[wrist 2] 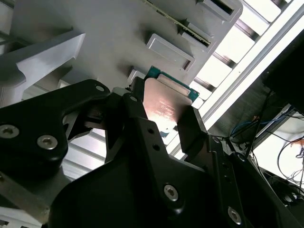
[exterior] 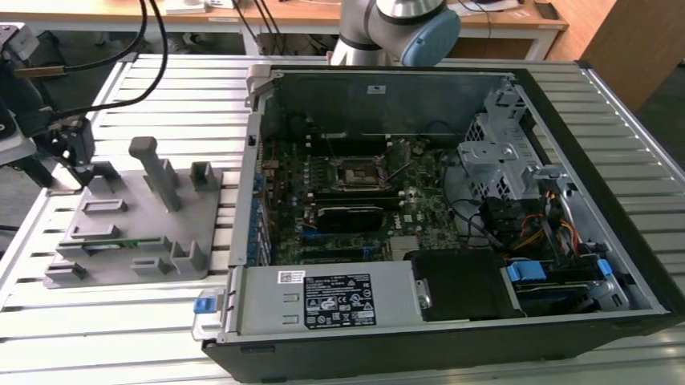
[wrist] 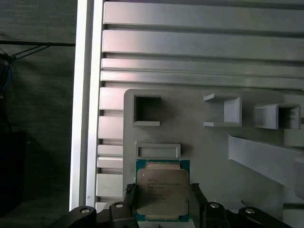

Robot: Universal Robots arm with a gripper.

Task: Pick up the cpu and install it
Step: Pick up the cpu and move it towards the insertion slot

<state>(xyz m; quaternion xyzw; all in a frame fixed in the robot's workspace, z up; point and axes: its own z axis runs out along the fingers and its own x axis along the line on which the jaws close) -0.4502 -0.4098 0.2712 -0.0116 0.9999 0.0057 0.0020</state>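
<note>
Gripper [wrist: 163, 202] low over grey fixture tray [exterior: 128, 200] at the exterior view's left, jaws pinching cpu [wrist: 162, 187] by two opposite edges, open computer case [exterior: 428, 200] near tray on counter [exterior: 172, 96].

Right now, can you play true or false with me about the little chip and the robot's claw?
1. The cpu sits between the fingers of the gripper. True.
2. The cpu is already inside the computer. False: it is over the grey fixture tray, outside the computer case.
3. The computer case is open. True: its motherboard shows in the exterior view.
4. The cpu's top is black. False: it is shiny silver-grey.
</note>
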